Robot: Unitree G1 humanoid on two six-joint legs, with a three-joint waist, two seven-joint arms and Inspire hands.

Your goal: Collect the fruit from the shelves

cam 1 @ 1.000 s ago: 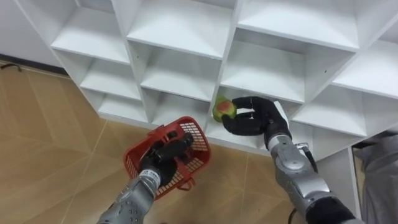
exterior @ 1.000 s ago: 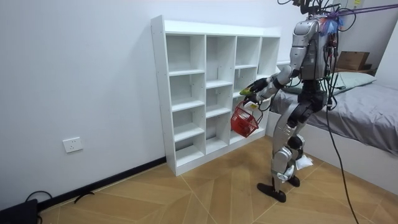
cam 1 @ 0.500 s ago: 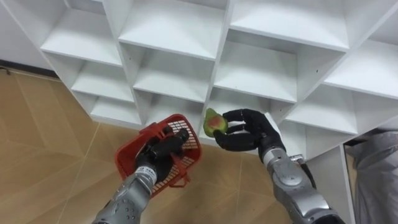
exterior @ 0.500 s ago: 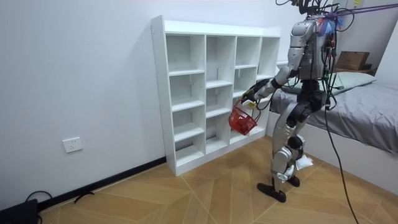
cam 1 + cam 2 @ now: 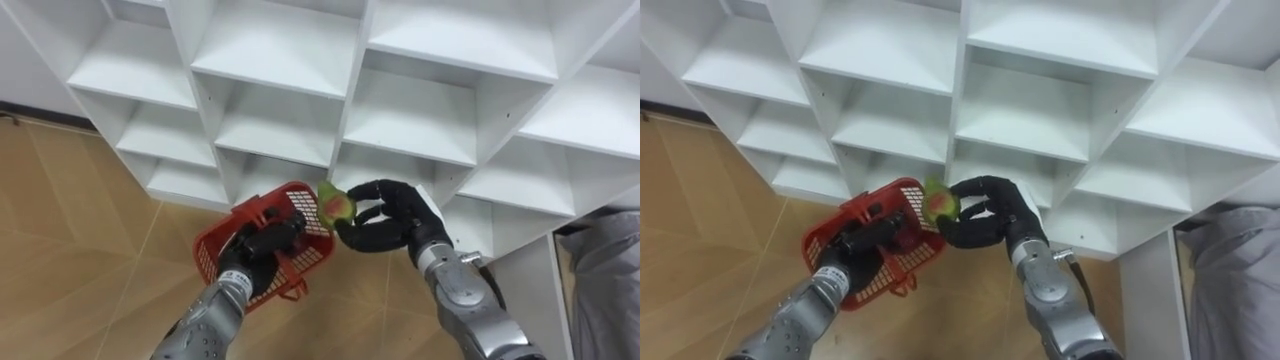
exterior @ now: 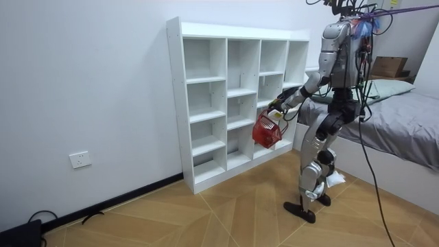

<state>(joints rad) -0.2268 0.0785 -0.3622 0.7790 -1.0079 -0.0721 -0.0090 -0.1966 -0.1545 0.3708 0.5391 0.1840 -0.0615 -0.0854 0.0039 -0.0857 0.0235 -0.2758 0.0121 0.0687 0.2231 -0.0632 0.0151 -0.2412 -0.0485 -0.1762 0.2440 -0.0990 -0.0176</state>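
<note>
Since a second ago the right robot hand (image 5: pixel 388 216) has swung the fruit (image 5: pixel 335 203) over to its left. The left robot hand (image 5: pixel 262 244) has held the basket (image 5: pixel 240 212) in place to meet it, so the two now almost touch. The white closet stands just ahead of both robot hands, and every compartment in view looks bare. In the room view the robot stands upright at the closet's right end with the bed (image 6: pixel 405 116) close behind it, and the wooden floor (image 5: pixel 80 230) lies below the robot hands. The red basket sits to the left of the right robot hand, tilted with its open mouth towards the fruit. The left robot hand is closed on the basket, apparently on its handle, with its forearm coming up from the lower left. The right arm reaches up from the lower right with the wrist turned inward, and its fingers and thumb are curled round the fruit. The green and reddish fruit is at the tips of the right robot hand, right at the basket's near rim, and has not yet been let go. As I judge it, the picking is done and the carry is all but finished. What is left is to ease the fruit past the rim, open the fingers, and then check the closet for more fruit. Whether the basket already holds other fruit I cannot tell.
</note>
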